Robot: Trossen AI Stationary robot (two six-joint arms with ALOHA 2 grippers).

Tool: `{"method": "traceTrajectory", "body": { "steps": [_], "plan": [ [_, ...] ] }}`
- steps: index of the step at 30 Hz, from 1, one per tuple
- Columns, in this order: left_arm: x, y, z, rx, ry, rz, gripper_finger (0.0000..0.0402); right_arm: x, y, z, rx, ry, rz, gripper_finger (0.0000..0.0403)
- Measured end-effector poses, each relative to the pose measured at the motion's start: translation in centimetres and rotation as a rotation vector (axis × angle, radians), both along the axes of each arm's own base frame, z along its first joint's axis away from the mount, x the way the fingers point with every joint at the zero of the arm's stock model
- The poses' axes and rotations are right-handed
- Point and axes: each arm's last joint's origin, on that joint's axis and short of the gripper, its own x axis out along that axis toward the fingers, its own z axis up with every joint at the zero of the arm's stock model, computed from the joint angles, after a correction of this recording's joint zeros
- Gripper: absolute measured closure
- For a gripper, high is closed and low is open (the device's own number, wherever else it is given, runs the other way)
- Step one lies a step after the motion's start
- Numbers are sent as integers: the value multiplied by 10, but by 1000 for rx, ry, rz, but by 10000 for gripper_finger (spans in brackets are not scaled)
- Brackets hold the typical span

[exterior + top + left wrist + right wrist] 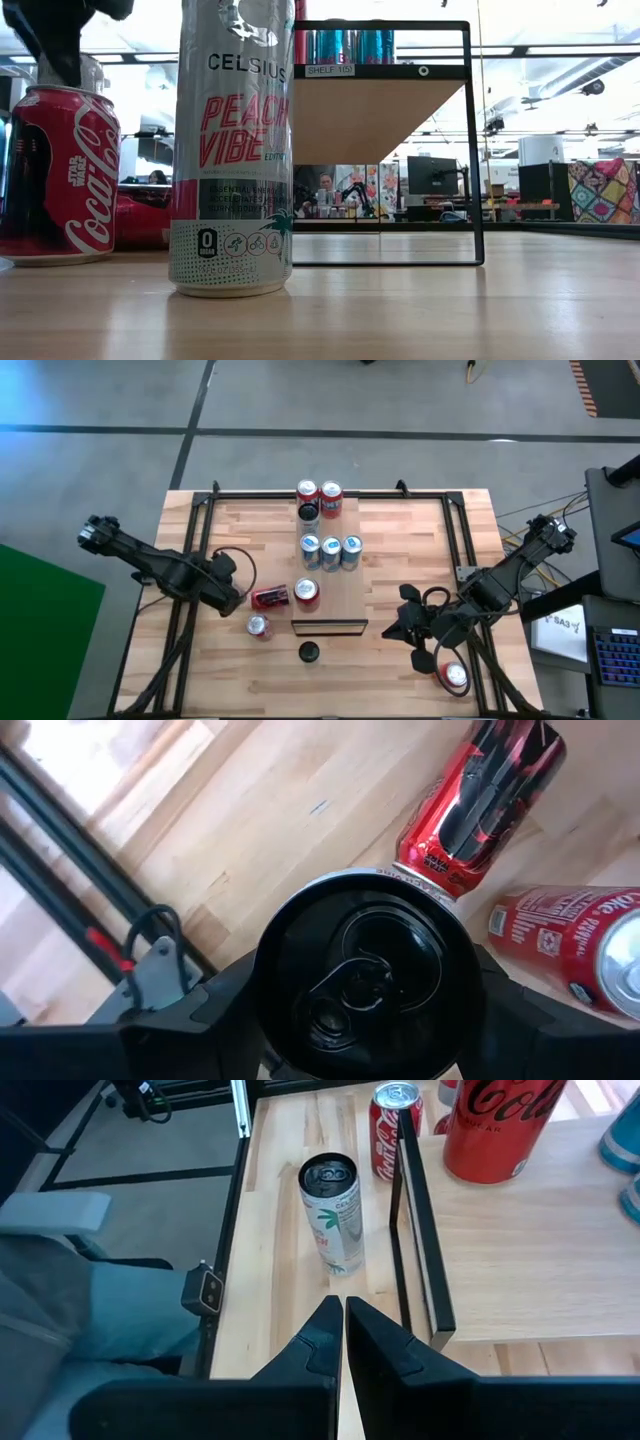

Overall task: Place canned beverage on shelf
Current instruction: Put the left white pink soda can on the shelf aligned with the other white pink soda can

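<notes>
Celsius can (332, 1212) beside shelf (520, 1250) edge

Seen from directly overhead, the high camera takes in the whole planked light-wood table (400, 560) and the long raised light-wood shelf (335, 595) at its middle. The low camera sits at table-top height, very close behind a tall silver-and-pink slim can (232, 150), facing level across the boards towards the shelf's dark-framed end (385, 70) and the room beyond. The left wrist camera looks steeply down, almost against a black can top (365, 975). The right wrist camera looks forward and down past its own dark fingers (310, 1350) at the same slim can (333, 1210) and shelf end (425, 1230) that the low view shows.
</notes>
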Motion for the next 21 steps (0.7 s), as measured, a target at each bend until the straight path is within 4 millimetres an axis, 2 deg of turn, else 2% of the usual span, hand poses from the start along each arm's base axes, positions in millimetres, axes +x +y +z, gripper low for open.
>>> {"method": "traceTrajectory", "body": {
  "steps": [5,12,16,21],
  "plan": [
    [0,-1,27,-12,-62,-52,173,0,0,0,-23,-10,0,394],
    [-5,-1,85,-30,-237,-170,173,1,0,1,-40,-21,4,394],
    [-10,-3,116,-51,-334,-277,173,2,0,2,-34,-40,8,394],
    [-14,-12,144,-70,-415,-423,173,2,0,2,-41,-41,13,394]
  ]
}}
